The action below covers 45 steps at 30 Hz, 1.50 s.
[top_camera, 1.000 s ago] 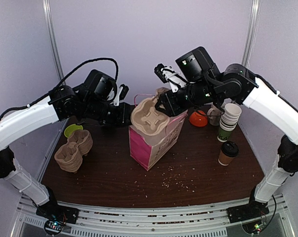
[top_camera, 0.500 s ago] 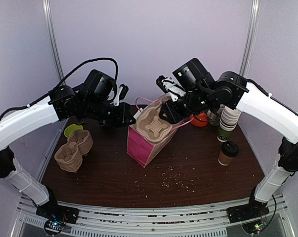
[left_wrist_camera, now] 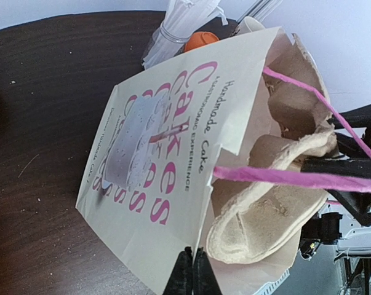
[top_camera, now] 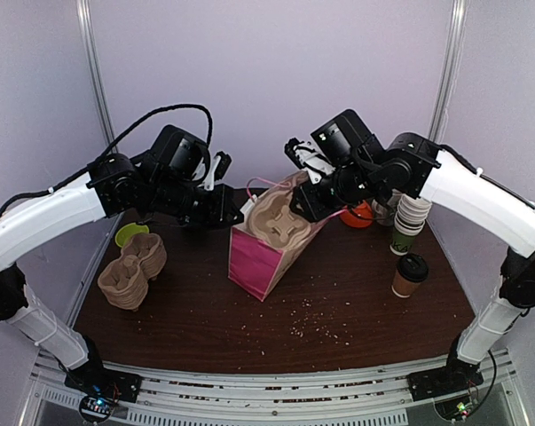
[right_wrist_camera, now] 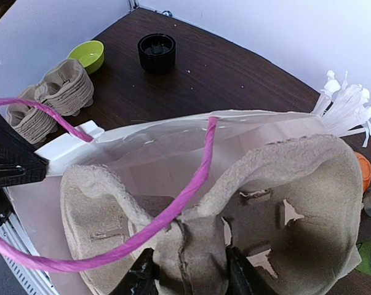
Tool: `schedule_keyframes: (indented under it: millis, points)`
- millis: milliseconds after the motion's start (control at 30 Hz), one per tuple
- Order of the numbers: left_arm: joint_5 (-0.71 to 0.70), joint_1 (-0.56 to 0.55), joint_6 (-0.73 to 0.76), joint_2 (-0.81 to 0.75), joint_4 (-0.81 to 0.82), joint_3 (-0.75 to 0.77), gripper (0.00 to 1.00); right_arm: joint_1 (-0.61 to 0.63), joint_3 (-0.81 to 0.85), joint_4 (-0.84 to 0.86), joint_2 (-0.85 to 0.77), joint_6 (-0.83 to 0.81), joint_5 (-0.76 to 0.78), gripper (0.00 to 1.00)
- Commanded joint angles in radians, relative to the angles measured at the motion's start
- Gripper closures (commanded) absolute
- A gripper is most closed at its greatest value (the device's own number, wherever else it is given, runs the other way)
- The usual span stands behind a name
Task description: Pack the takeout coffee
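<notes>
Paper bag (top_camera: 265, 257), 1, pink sides, white panel printed "Handmade Cakes", pink cord handles; tilted at frame centre on the table (top_camera: 338, 302). Contents: 1 pulp cup carrier (top_camera: 280, 220), partway in, most of it inside the bag's mouth. Its wells hold no cups; the bag's depths below it are hidden.

Right gripper (right_wrist_camera: 186, 270): fingers clamped either side of the carrier's central ridge; only their tips show at the bottom edge of the wrist view.

Left gripper (left_wrist_camera: 193, 270): fingers pressed together on the bag's rim, cut off by the lower edge of the wrist view.

Takeout coffee (top_camera: 410, 273), 1, brown cup with black lid, upright at the right of the top view, well apart from the bag, touched by neither gripper.

Stack of lidless paper cups (top_camera: 412, 217), 1 stack, just behind the coffee; number of cups unreadable.

Spare pulp carriers (top_camera: 131, 271), 1 pile at left; count unclear.

Green bowl (top_camera: 129, 234), 1, behind that pile.

Orange object (top_camera: 357, 214), 1, partly hidden by the right arm.

Black round cap (right_wrist_camera: 157, 51), 1.

White plastic bundle (right_wrist_camera: 345, 104), pieces uncountable.
</notes>
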Motion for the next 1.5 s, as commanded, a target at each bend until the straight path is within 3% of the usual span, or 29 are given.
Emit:
schedule_keyframes:
  millis: [0,333,767,1133,1467]
  points:
    - [0.02,0.006,-0.011,-0.017,0.075,0.001,1.0,-0.008,-0.046,0.026,-0.018,-0.009,-0.002,0.62]
    - [0.043,0.005,-0.026,-0.001,0.105,0.01,1.0,-0.012,-0.105,0.095,0.015,-0.007,-0.037,0.61]
    - [0.08,0.006,-0.033,0.017,0.141,-0.007,1.0,-0.051,-0.203,0.328,0.02,0.042,-0.106,0.61]
    - [0.104,0.006,-0.022,0.049,0.158,0.016,1.0,-0.08,-0.178,0.335,0.057,0.033,-0.249,0.6]
    - [0.176,0.005,-0.038,0.043,0.242,-0.029,1.0,-0.137,-0.299,0.422,0.037,0.008,-0.358,0.6]
